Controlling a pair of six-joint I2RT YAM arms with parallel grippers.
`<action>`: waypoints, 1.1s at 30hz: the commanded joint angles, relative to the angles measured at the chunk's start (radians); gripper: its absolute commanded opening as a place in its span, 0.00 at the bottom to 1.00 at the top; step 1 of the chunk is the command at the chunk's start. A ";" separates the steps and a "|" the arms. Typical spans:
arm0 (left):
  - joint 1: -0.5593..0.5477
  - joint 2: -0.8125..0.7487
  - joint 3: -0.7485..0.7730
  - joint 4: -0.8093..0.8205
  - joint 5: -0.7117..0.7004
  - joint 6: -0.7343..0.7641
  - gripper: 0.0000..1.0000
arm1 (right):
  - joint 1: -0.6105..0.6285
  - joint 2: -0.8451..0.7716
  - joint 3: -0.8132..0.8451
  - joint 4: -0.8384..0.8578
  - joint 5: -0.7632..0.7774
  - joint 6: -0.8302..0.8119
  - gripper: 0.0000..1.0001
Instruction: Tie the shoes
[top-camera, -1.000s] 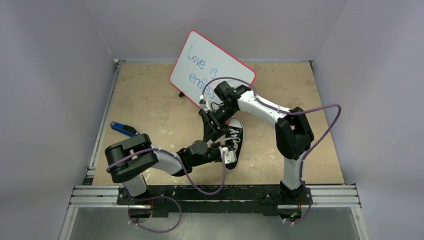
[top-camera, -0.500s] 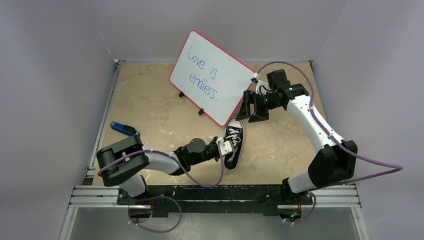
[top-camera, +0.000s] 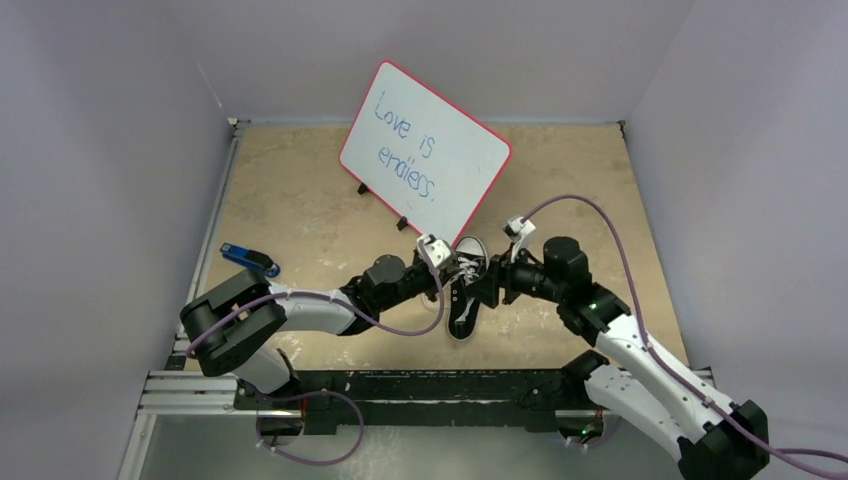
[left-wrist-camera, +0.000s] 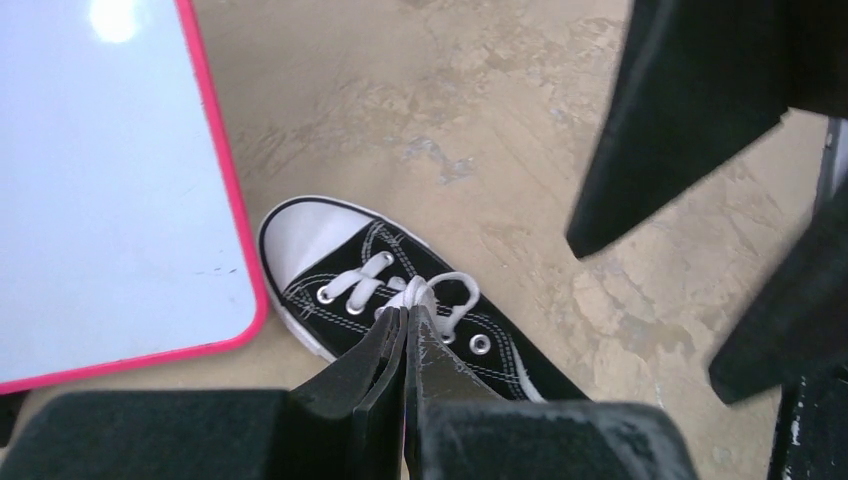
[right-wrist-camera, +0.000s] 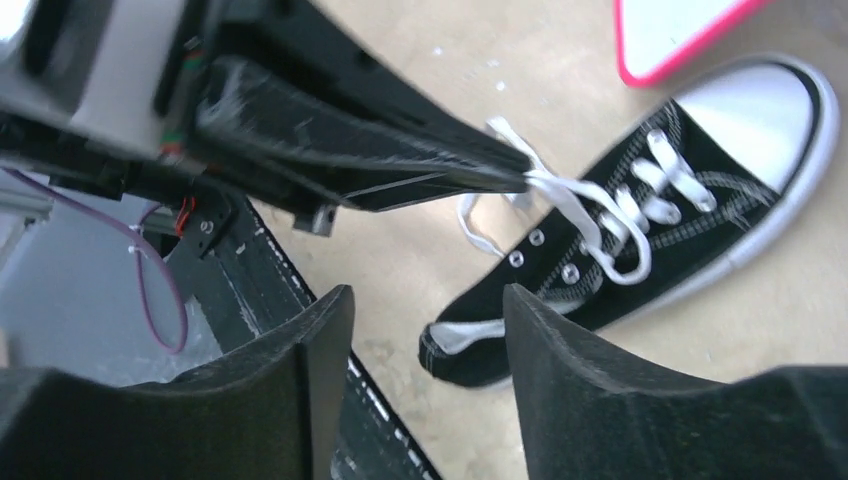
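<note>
Sneaker (top-camera: 462, 310) lies near-to-far, toe toward whiteboard (top-camera: 425, 150) (left gripper (left-wrist-camera: 408, 310) pinches lace (left-wrist-camera: 455, 285), right gripper (right-wrist-camera: 425, 300) gapes).

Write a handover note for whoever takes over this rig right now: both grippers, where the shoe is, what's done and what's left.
Left gripper: shut on a white lace, held just above the eyelets.
Right gripper: open, holding nothing, close beside the shoe and facing the left gripper.
Shoe: flat on the table, toe toward the lower corner of the whiteboard.
Done: one lace grasped.
Left: no bow shows. The right gripper probably has to take the other lace, then cross, knot and tighten.
</note>
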 joint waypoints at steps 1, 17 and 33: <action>0.060 0.007 0.018 0.031 0.072 -0.080 0.00 | 0.094 0.025 -0.080 0.342 0.015 -0.106 0.54; 0.121 0.079 0.072 0.036 0.146 -0.174 0.00 | 0.561 0.420 -0.081 0.592 0.502 -0.248 0.60; 0.205 0.127 0.058 0.084 0.238 -0.281 0.00 | 0.567 0.623 -0.050 0.714 0.689 -0.275 0.61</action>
